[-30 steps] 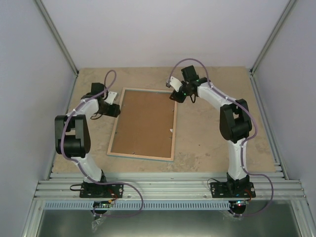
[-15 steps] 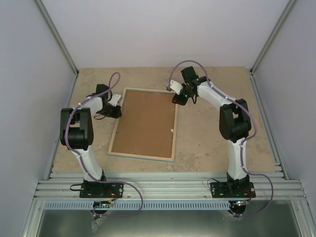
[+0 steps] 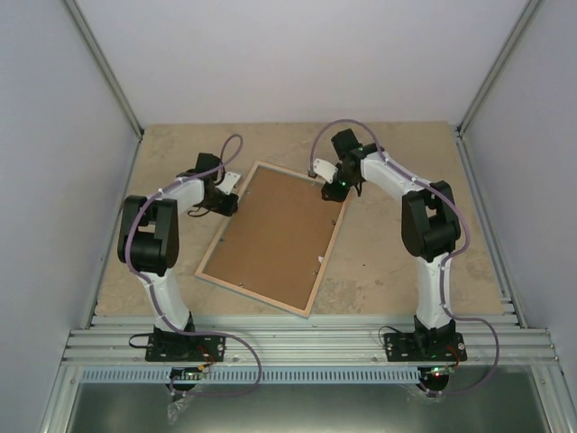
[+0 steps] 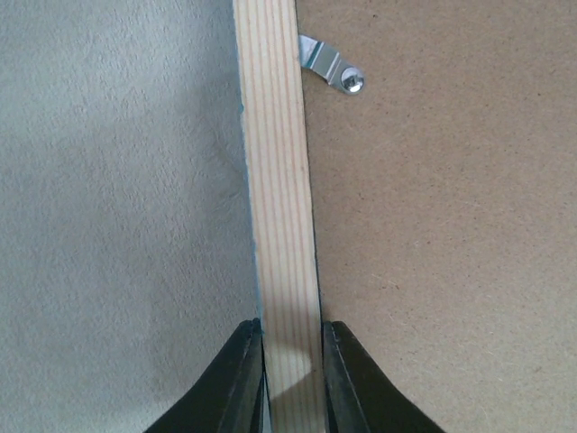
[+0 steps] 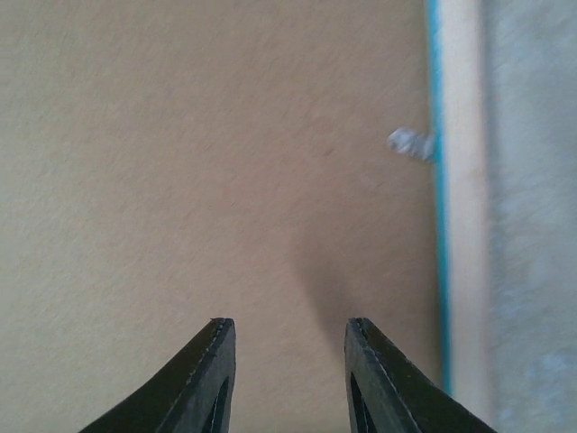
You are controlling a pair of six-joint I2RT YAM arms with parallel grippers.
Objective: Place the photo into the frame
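The frame (image 3: 251, 296) lies back up on the table, turned at an angle. Its light wood rim encloses a brown backing board (image 3: 275, 236). My left gripper (image 3: 233, 192) is shut on the frame's left wood rail (image 4: 275, 180), with one jaw on each side of it (image 4: 293, 338). My right gripper (image 3: 334, 188) hovers open and empty over the backing board (image 5: 225, 162) near the frame's far right corner (image 5: 290, 325). The rail's turquoise edge (image 5: 436, 225) shows beside it. The photo is not in view.
Small metal retaining clips sit at the board's edge, one in the left wrist view (image 4: 329, 68) and one in the right wrist view (image 5: 410, 142). The beige tabletop (image 3: 406, 253) is bounded by side walls and an aluminium rail along the near edge (image 3: 297, 343).
The frame has swung clockwise, its far end now further right. My left gripper moved right with the rail. My right gripper came down over the far right corner.
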